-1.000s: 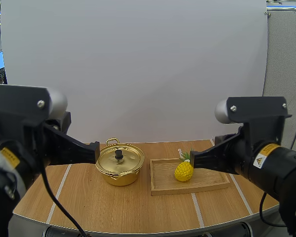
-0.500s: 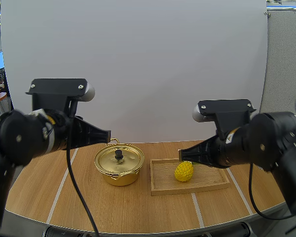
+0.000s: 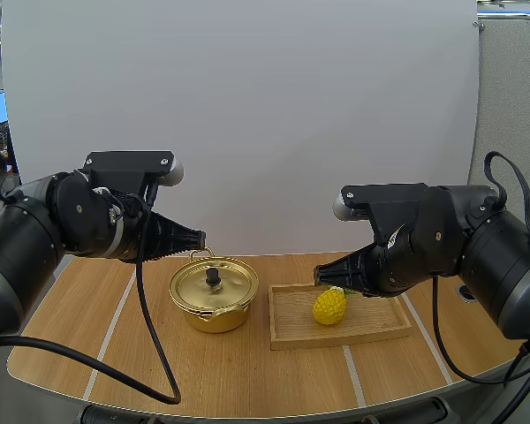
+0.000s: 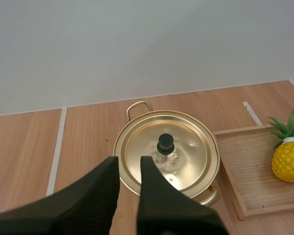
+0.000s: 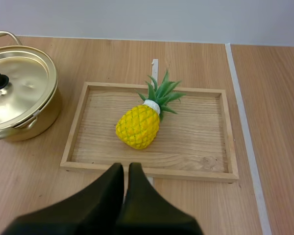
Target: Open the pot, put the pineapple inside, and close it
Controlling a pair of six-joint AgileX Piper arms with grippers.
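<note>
The wooden table (image 3: pixel 159 353) now has both arms carried forward over it, where a second ago they loomed close to the camera. Nothing on the table has been shifted meanwhile, so the task is judged to be at its approach, with no step yet done. The wooden tray (image 5: pixel 76 128) lies just ahead of the right gripper (image 5: pixel 126 169), whose fingers are pressed together as one wedge with nothing held. The tray's near rim must be cleared on any reach, and bare board is left around the fruit. The pot (image 3: pixel 214 316) sits directly ahead of the left gripper (image 4: pixel 130 164), whose fingers are parted by a narrow gap and hold nothing. It stands beside the tray but apart from it, and open table is left on its far side for setting the lid down. The lid (image 4: pixel 191 152) is still seated. The pineapple (image 5: pixel 138 126) lies on its side on the tray, just beyond the right fingertips. The lid's black knob (image 4: pixel 165 144) stands just past the left fingertips.
</note>
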